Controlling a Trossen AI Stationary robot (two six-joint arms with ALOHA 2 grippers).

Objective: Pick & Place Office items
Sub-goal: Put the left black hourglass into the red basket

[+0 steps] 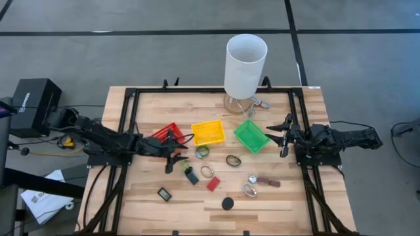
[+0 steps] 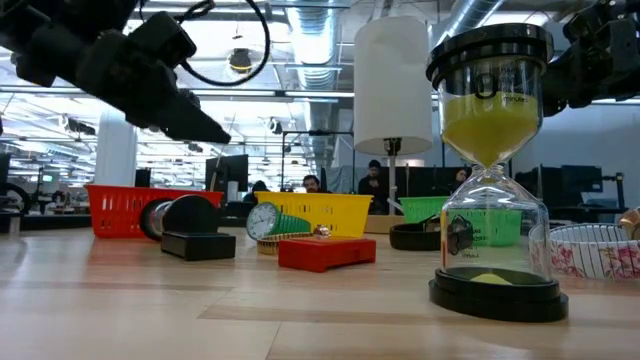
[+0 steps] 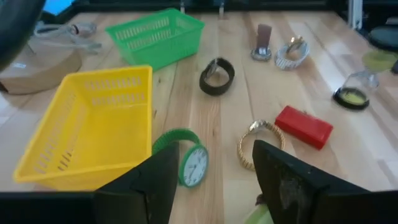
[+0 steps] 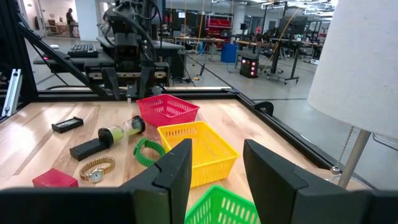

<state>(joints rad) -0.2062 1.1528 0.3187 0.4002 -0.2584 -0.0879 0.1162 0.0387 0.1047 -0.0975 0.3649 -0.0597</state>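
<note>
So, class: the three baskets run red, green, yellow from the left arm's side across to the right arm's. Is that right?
Not quite. The high view shows the red basket nearest the left arm, then the yellow basket in the middle, and the green basket nearest the right arm. Yellow and green are swapped in your statement.

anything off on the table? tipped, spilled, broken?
Nothing spilled or broken. All three baskets, red, yellow and green, look empty; the items lie scattered in front. One hourglass lies on its side; another stands upright. Left gripper and right gripper hold nothing, jaws open.
</note>
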